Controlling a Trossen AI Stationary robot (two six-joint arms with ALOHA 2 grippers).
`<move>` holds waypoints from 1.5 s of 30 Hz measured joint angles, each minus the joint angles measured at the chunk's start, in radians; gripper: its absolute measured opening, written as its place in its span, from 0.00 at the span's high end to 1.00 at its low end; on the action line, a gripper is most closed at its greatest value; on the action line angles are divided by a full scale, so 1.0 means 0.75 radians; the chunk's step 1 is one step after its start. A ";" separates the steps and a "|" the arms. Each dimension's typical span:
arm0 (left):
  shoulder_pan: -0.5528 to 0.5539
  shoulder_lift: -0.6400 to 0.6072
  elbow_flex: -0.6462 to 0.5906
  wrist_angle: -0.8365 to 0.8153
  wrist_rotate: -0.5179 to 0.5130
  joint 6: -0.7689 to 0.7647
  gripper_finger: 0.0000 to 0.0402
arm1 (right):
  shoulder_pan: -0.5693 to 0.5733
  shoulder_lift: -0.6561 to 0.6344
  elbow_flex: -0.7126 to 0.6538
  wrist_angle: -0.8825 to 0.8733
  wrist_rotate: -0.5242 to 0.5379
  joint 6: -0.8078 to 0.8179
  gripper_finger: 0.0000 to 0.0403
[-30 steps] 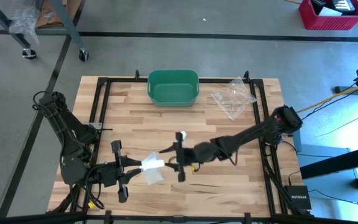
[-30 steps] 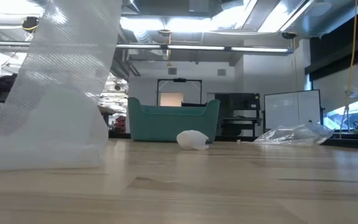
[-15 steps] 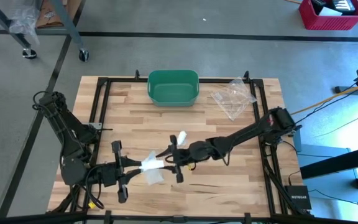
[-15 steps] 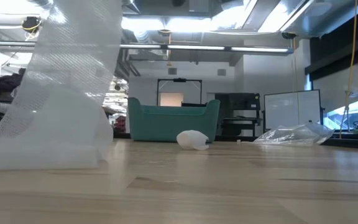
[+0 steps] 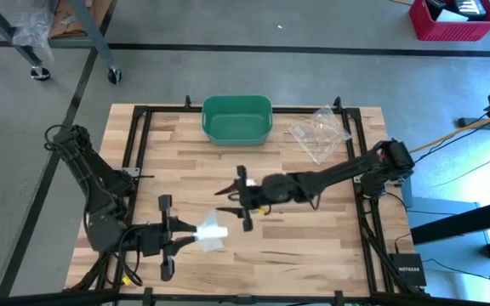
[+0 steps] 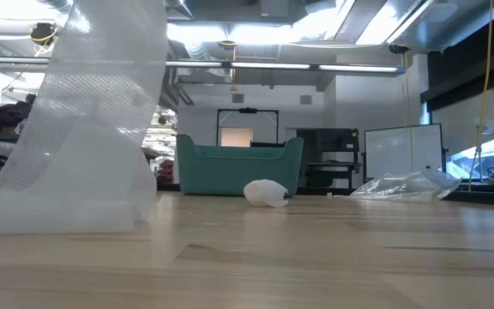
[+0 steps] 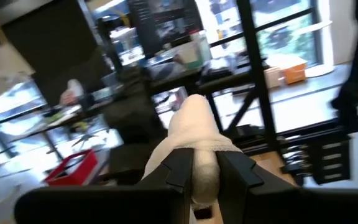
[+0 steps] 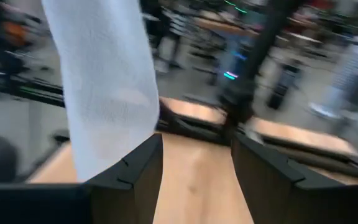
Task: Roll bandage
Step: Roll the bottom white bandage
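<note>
I had the left gripper (image 5: 192, 239) high over the tabletop's (image 5: 313, 246) front-left corner, its fingers (image 7: 178, 167) clamped on the bandage (image 5: 212, 233); through the left wrist camera the white cloth bulged up between the two dark pads. From above, the bandage showed as a small white bunch just off the gripper's tips, near the front edge and left of centre. In the low view it hung as a wide gauzy sheet (image 6: 93, 120) that reached down to the wood on the picture's left. My right gripper (image 5: 232, 198) sat near the middle of the tabletop, apart from the bandage, with its jaws standing open and nothing between them; its wrist camera looked past the spread fingers (image 8: 132, 171) at the hanging cloth (image 8: 104, 81). A green bin (image 5: 237, 119) stood at the back edge, a clear plastic bag (image 5: 319, 132) lay toward the back-right corner, and a small white lump (image 6: 266, 192) rested on the wood in front of the bin.
</note>
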 joint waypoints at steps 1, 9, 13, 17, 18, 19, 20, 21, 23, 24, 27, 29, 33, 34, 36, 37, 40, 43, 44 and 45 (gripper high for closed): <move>0.009 0.000 0.000 0.000 0.042 -0.004 0.90 | -0.019 0.011 0.000 0.033 -0.104 0.000 0.52; 0.026 0.000 -0.001 -0.046 0.137 -0.014 0.90 | -0.055 0.029 0.000 0.064 -0.536 0.031 0.52; 0.026 0.000 -0.001 -0.049 0.136 -0.014 0.90 | -0.023 0.029 0.000 0.076 -0.559 0.031 0.52; 0.026 0.000 -0.001 -0.042 0.133 -0.007 0.90 | 0.008 0.054 0.001 0.092 -0.549 0.031 0.52; 0.026 0.000 -0.001 -0.042 0.131 -0.007 0.90 | 0.010 0.071 0.001 0.091 -0.549 0.032 0.52; 0.027 0.000 -0.001 -0.042 0.130 -0.005 0.90 | 0.017 0.088 0.001 0.089 -0.547 0.035 0.52; 0.029 0.000 -0.001 -0.042 0.130 -0.004 0.90 | 0.020 0.102 0.000 0.078 -0.536 0.036 0.52; 0.031 0.000 -0.001 -0.042 0.130 -0.004 0.90 | 0.025 0.116 -0.001 0.071 -0.516 0.037 0.52; 0.032 0.000 -0.001 -0.042 0.130 -0.004 0.90 | 0.026 0.128 -0.001 0.070 -0.463 0.037 0.52; 0.032 0.000 -0.001 -0.042 0.130 -0.004 0.90 | 0.025 0.131 -0.001 0.080 -0.438 0.037 0.52; 0.032 0.000 -0.001 -0.043 0.129 -0.008 0.90 | 0.023 0.132 -0.001 0.103 -0.336 0.028 0.52; 0.032 0.000 -0.001 -0.050 0.129 -0.010 0.90 | 0.017 0.134 -0.001 0.157 -0.269 -0.007 0.52; 0.032 0.000 -0.001 -0.058 0.129 -0.018 0.90 | 0.006 0.115 0.016 0.169 -0.183 -0.115 0.52; 0.032 0.000 -0.001 -0.058 0.129 -0.020 0.90 | 0.002 0.109 0.027 0.135 -0.164 -0.126 0.52; 0.032 0.000 -0.001 -0.058 0.129 -0.028 0.90 | 0.001 0.095 0.053 0.009 -0.143 -0.138 0.52; 0.030 0.000 -0.001 -0.062 0.129 -0.028 0.90 | 0.001 0.085 0.068 -0.060 -0.130 -0.146 0.52; 0.028 0.000 -0.001 -0.092 0.167 -0.035 0.90 | 0.003 0.051 0.123 -0.288 -0.104 -0.152 0.52; 0.028 0.000 -0.001 -0.126 0.295 -0.033 0.90 | 0.004 0.024 0.194 -0.436 -0.159 -0.149 0.52; 0.032 0.000 -0.001 -0.128 0.344 -0.028 0.90 | 0.004 0.022 0.210 -0.442 -0.201 -0.141 0.52; 0.033 0.000 -0.001 -0.128 0.388 -0.014 0.90 | 0.004 0.021 0.218 -0.435 -0.252 -0.123 0.52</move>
